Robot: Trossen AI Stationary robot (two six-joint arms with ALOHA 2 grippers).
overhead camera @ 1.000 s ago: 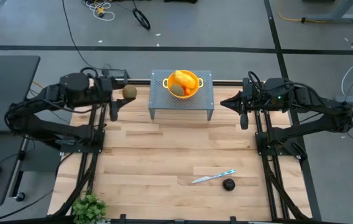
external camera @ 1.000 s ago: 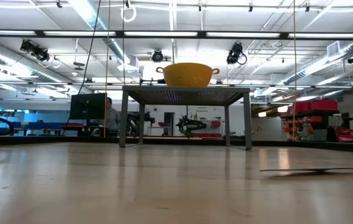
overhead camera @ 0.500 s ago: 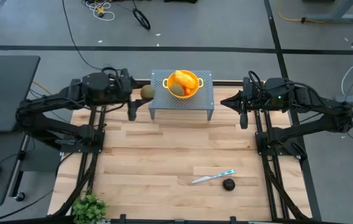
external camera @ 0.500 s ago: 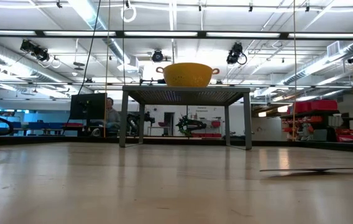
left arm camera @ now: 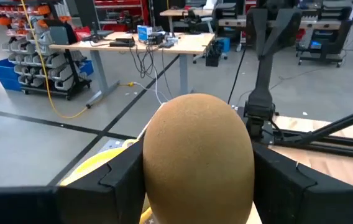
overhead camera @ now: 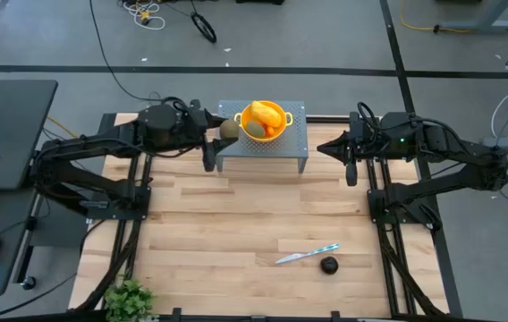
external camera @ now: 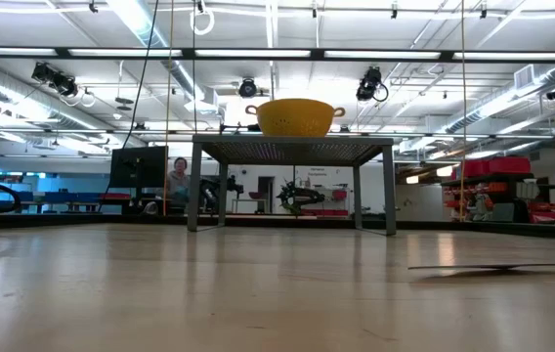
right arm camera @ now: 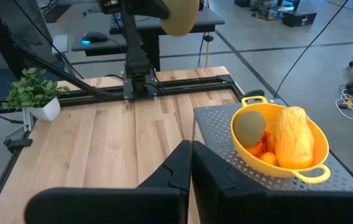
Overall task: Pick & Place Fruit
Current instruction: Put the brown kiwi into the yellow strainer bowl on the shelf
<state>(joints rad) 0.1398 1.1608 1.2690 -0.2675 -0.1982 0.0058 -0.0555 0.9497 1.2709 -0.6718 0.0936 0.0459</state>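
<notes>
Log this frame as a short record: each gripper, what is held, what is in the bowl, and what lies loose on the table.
left gripper: shut on the olive-brown fruit, at the left edge of the metal stand, beside the yellow bowl
right gripper: shut, holding nothing, waiting right of the stand
bowl contents: yellow-orange oblong fruit, second olive-brown fruit, small orange pieces
loose on table: knife and dark round fruit, near the front right
fruit not yet in the bowl: the held one and the dark round one
</notes>
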